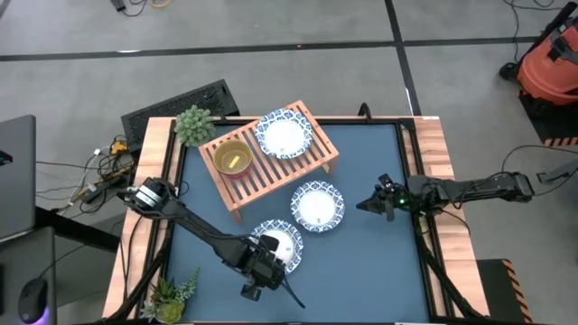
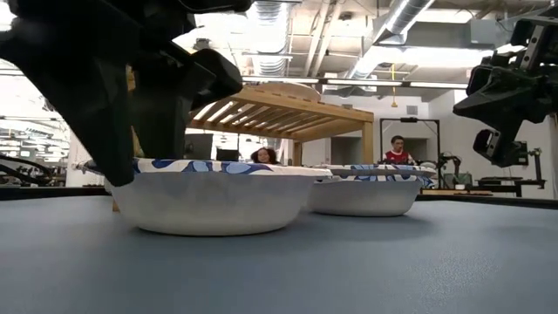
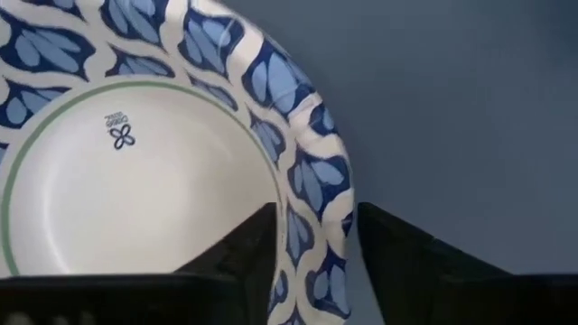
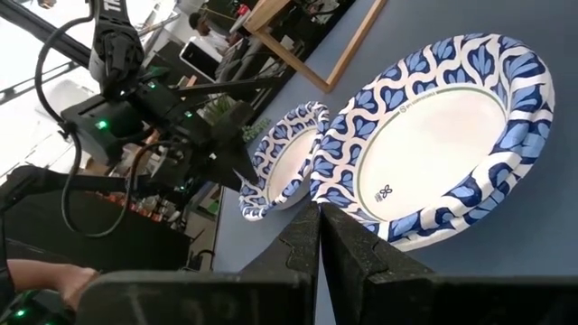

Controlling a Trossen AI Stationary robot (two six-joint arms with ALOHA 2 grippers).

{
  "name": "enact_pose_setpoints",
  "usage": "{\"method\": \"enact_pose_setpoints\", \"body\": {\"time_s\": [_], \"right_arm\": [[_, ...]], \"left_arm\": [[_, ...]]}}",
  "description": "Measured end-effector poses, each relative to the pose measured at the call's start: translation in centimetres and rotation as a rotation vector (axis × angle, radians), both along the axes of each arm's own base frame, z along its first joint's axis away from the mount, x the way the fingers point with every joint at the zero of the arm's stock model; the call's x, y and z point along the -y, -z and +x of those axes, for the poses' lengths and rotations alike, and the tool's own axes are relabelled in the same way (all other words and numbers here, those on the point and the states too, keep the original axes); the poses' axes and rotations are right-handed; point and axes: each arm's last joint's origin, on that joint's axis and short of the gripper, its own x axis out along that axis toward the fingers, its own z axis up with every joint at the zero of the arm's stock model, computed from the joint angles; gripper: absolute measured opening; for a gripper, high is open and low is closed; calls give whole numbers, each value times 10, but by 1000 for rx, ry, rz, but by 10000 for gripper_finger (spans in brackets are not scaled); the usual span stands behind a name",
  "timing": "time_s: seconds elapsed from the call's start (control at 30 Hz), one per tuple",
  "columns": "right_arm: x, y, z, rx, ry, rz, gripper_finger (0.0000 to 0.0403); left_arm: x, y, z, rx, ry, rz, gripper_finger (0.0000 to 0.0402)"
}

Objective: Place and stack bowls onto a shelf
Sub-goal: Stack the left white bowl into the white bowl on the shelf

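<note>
The light-wood slatted shelf (image 1: 271, 162) stands at the table's far middle. On it sit a yellow bowl nested in a red one (image 1: 231, 160) and a white bowl with a blue patterned rim (image 1: 284, 135). A second white bowl (image 1: 317, 206) rests on its base on the blue table. A third white bowl (image 1: 280, 239) rests nearer the front edge. My left gripper (image 1: 271, 257) stands over that bowl's near rim, closing on it. My right gripper (image 1: 366, 206) is shut and empty, right of the second white bowl (image 4: 433, 144). No cyan or purple bowl is in view. My left gripper has the near white bowl's patterned rim (image 3: 312, 212) between its two fingers, one finger (image 3: 239, 257) inside the bowl and one outside. The fingers come from above, pointing down. The bowl (image 2: 214, 196) sits level with its base on the table.
A small potted plant (image 1: 194, 125) stands by the shelf's far left corner and another (image 1: 172, 291) at the near left. A black keyboard-like slab (image 1: 181, 104) lies beyond the table's far left. People show in the room behind (image 2: 397, 150).
</note>
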Motion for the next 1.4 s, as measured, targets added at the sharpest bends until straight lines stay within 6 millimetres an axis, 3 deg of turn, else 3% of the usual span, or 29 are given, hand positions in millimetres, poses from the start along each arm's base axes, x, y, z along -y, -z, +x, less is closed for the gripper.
{"method": "enact_pose_setpoints", "body": {"time_s": [0.27, 0.4, 0.6, 0.97, 1.4], "right_arm": [[0, 0, 0, 0, 1, 1, 42], [0, 0, 0, 0, 1, 1, 42], [0, 0, 0, 0, 1, 1, 42], [0, 0, 0, 0, 2, 2, 42], [0, 0, 0, 2, 1, -15, 42]], "left_arm": [[2, -1, 2, 4, 11, -55, 14], [8, -7, 7, 29, -7, -172, 7], [11, -32, 11, 35, 3, -203, 2], [-7, -117, 11, 120, 138, -139, 0], [-62, -227, 26, 452, 102, 28, 0]]}}
